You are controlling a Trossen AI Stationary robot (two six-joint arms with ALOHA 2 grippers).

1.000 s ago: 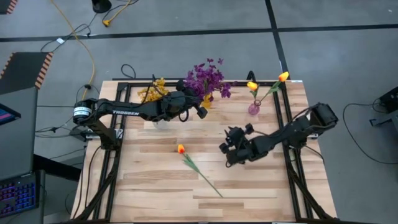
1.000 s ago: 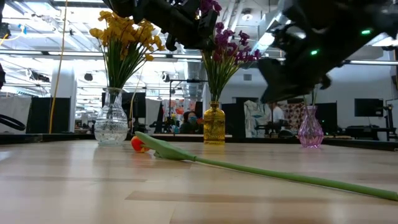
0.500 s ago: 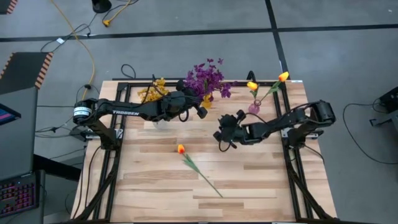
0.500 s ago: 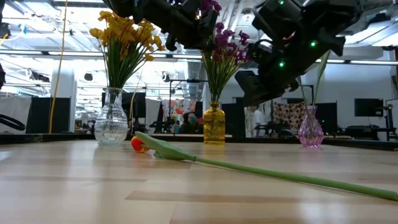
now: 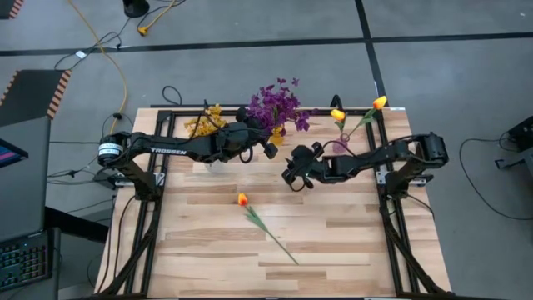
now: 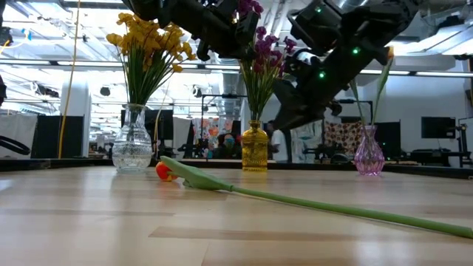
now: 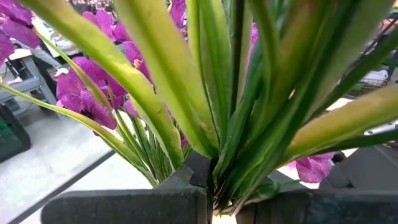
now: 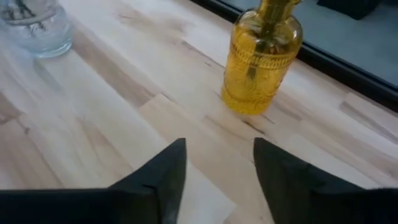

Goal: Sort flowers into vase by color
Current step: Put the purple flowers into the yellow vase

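Right gripper (image 8: 217, 168) jaws apart, in front of yellow vase

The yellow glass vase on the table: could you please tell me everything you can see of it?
The yellow glass vase is a see-through amber bottle with a round, ribbed body and a narrow neck. It stands upright on the wooden table near the far edge, between the clear vase and the pink vase. Green stems of the purple flowers rise from its neck. The open right claw, holding nothing, points toward it without touching it.
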